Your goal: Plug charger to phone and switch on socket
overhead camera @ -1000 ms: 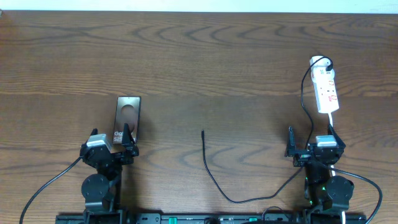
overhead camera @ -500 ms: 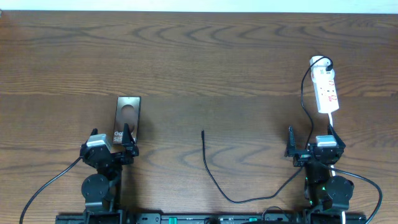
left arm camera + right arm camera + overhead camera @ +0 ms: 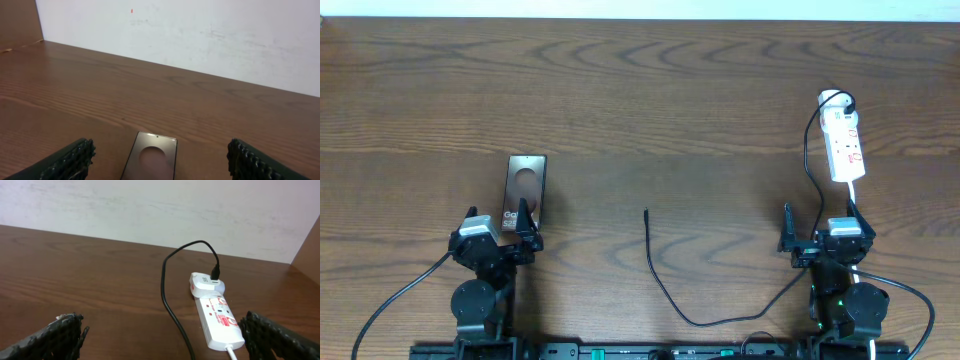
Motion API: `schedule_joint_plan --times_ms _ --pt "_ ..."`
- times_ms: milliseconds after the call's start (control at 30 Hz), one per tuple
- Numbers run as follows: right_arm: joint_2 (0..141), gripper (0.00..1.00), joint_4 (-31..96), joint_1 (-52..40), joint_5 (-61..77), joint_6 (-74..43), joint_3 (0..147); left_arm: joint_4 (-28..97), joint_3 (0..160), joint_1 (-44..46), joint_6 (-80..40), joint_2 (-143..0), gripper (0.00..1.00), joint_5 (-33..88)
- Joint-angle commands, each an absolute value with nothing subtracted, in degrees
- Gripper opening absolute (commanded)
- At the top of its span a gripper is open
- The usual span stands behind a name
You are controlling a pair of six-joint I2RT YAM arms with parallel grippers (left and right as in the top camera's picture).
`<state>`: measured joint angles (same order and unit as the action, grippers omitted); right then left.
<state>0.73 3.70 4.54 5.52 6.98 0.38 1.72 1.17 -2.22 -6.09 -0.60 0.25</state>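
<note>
The bronze-brown phone (image 3: 526, 187) lies flat at the left, just beyond my left gripper (image 3: 499, 228); in the left wrist view it (image 3: 150, 159) sits between the open, empty fingers (image 3: 157, 167). The white power strip (image 3: 844, 145) lies at the right, beyond my right gripper (image 3: 819, 228); in the right wrist view it (image 3: 218, 321) is near the right finger of the open, empty jaws (image 3: 170, 340). The black charger cable (image 3: 672, 296) runs from an adapter on the strip's far end past the right arm to the table's front middle. Its plug tip (image 3: 646, 213) lies loose there.
A white wall (image 3: 200, 35) rises behind the far table edge. The wooden tabletop (image 3: 640, 90) stretches between the arms. The strip's white cord (image 3: 232, 352) leads toward the right arm's base.
</note>
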Motion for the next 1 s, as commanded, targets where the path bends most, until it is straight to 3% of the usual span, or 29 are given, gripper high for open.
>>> schedule_joint_plan --times_ms 0,600,967 --pt "0.7 0.99 4.0 4.0 4.8 7.8 0.3 4.2 0.2 -2.5 -5.6 -0.3 0.87 -0.9" --pt "0.8 0.99 4.0 4.0 4.8 7.8 0.3 4.2 5.1 -2.5 -5.5 -2.9 0.88 -0.4" --pt "0.8 0.99 4.0 4.0 4.8 7.8 0.3 6.0 25.3 -2.5 -1.6 -25.8 0.87 -0.4"
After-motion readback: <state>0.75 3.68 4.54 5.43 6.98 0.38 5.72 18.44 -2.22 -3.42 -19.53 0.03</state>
